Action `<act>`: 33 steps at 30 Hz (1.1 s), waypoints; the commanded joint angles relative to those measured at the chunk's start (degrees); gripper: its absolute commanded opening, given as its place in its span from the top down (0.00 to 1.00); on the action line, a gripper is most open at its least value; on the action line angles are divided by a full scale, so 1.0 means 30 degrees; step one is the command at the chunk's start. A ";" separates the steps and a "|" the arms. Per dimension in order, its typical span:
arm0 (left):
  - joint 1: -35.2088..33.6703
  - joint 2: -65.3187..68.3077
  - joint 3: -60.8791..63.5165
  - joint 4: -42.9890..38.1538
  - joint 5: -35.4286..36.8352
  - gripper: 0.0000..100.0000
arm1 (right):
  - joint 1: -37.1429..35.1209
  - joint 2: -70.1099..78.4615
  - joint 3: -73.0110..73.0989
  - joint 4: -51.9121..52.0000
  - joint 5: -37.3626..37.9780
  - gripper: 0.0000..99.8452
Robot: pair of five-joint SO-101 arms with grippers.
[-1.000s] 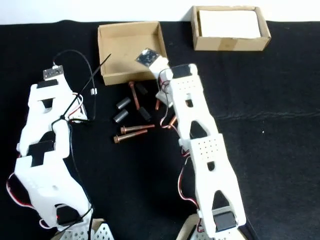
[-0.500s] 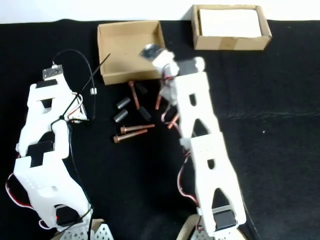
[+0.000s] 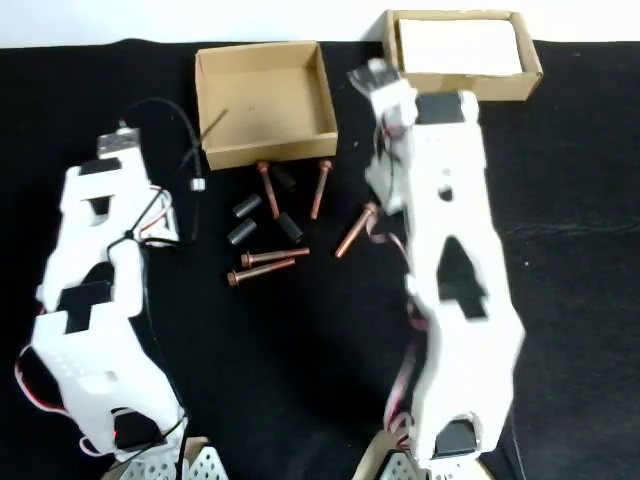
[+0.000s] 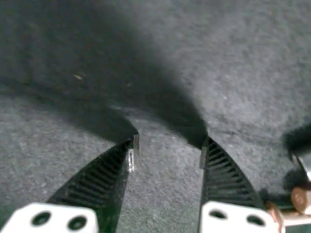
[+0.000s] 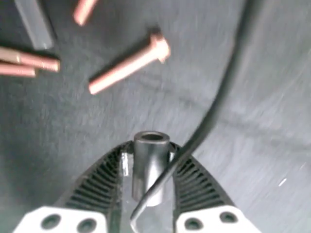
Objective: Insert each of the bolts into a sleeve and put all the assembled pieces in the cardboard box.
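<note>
The right arm has swung away from the cardboard box. Its wrist end hung over the box's near right corner a second ago and now sits just off the box's right wall, level with the far corner. The right gripper has gone along with it, clamped on a sleeve. Two bolts in front of the box's right corner, mostly hidden under the arm before, now lie fully uncovered. The left arm has tipped slightly toward the box's left wall, and the white plug on its cable has shifted with it.
</note>
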 commanded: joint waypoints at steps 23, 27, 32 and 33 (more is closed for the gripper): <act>0.1040 -0.0308 0.0044 0.0293 -0.1319 0.79 | 0.0601 -0.6139 1.9121 -1.2557 -0.0733 0.75; 0.0952 -0.0308 0.0073 0.0322 -0.1319 0.79 | 0.0571 -0.6286 1.9062 -1.1619 -0.0615 0.75; 0.1011 -0.0308 0.0073 0.0322 -0.2168 0.79 | 0.0366 -0.6256 1.9033 -1.1150 0.0879 0.75; 0.1011 -0.0308 0.0044 0.0293 -0.2168 0.79 | 0.0366 -0.6256 1.9062 -1.1267 0.0879 0.75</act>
